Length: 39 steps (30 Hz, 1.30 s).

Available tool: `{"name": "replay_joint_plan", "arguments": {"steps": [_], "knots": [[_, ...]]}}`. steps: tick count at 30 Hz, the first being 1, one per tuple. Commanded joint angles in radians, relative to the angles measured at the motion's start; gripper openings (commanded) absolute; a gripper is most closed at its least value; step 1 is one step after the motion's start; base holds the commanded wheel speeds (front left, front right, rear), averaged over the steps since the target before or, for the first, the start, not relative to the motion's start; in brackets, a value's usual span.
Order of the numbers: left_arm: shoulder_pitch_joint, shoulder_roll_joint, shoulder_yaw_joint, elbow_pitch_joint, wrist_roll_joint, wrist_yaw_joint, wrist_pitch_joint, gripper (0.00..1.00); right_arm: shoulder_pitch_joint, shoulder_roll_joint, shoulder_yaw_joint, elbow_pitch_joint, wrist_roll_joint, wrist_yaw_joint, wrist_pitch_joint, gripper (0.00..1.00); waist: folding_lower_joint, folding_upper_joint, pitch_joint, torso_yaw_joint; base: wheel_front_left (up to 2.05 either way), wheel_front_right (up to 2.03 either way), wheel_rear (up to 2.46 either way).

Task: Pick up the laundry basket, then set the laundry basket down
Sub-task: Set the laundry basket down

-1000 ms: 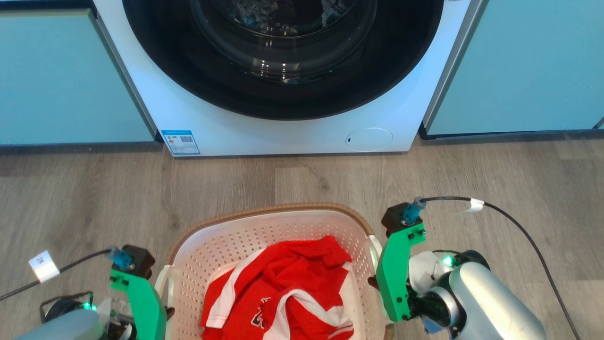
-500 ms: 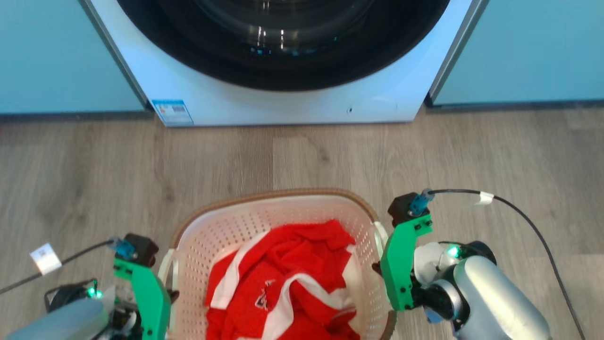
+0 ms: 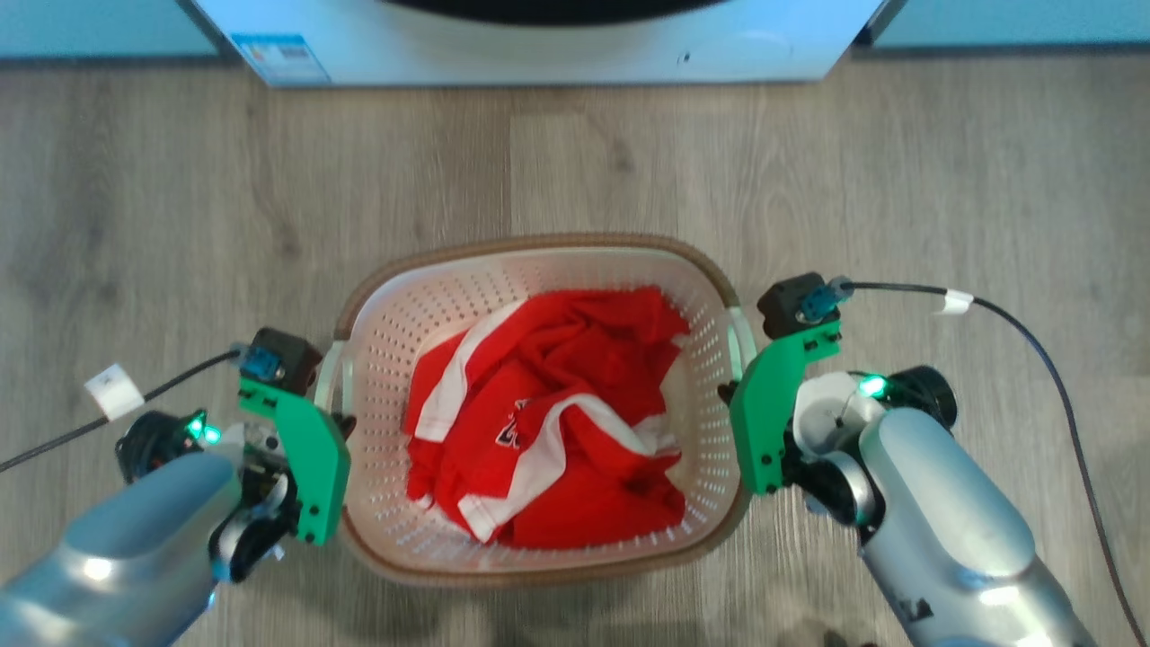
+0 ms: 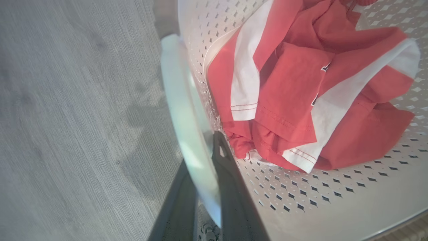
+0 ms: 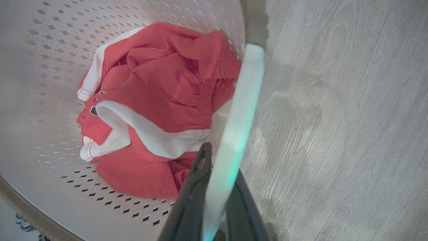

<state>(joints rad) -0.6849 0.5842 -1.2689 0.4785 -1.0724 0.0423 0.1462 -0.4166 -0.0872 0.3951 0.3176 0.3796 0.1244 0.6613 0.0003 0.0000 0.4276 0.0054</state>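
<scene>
Laundry basket (image 3: 548,241) was held over floor (image 3: 180,225) between arms | left handle (image 4: 187,127) was pinched by left jaws, right handle (image 5: 240,100) by right jaws | risk: handles could be lost if arms were lowered unevenly.

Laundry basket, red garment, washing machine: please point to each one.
laundry basket (image 3: 575,241), head view, far brown rim.
red garment (image 3: 575,359), head view, crumpled middle.
washing machine (image 3: 539,49), head view, white lower front.
</scene>
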Motion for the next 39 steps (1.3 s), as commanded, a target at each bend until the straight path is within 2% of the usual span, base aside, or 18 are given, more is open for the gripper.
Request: {"name": "replay_joint_plan", "arguments": {"steps": [1, 2, 11, 18, 28, 39], "knots": [[-0.045, 0.001, 0.029, 0.004, 0.022, -0.028, -0.019, 0.0, -0.043, 0.028, 0.024, -0.024, -0.023, 0.006, -0.029, 0.0, -0.0003, 0.0, 0.059, 0.005, 0.0, 0.0, 0.0], [-0.045, 0.001, 0.029, 0.004, 0.022, -0.028, -0.019, 0.0, -0.043, 0.028, 0.024, -0.024, -0.023, 0.006, -0.029, 0.0, -0.0003, 0.0, 0.059, 0.005, 0.0, 0.0, 0.0], [-0.115, -0.14, 0.029, 0.249, 0.046, -0.111, -0.101, 0.0, -0.118, 0.036, 0.025, 0.137, -0.071, 0.006, -0.186, 0.0, -0.0003, 0.0, 0.166, 0.012, 0.0, 0.0, 0.0], [-0.159, -0.239, 0.029, 0.422, 0.052, -0.154, -0.177, 0.0, -0.172, 0.037, 0.045, 0.257, -0.072, 0.006, -0.293, 0.0, -0.0003, 0.0, 0.232, 0.023, 0.0, 0.0, 0.0], [-0.191, -0.35, 0.015, 0.607, 0.07, -0.172, -0.275, 0.0, -0.254, 0.037, 0.072, 0.42, -0.075, 0.006, -0.404, 0.0, -0.0003, 0.0, 0.3, 0.03, 0.0, 0.0, 0.0], [-0.218, -0.391, -0.003, 0.666, 0.113, -0.173, -0.358, 0.0, -0.287, 0.037, 0.08, 0.561, -0.047, 0.006, -0.478, 0.0, -0.0003, 0.0, 0.344, 0.031, 0.0, 0.0, 0.0]]}}
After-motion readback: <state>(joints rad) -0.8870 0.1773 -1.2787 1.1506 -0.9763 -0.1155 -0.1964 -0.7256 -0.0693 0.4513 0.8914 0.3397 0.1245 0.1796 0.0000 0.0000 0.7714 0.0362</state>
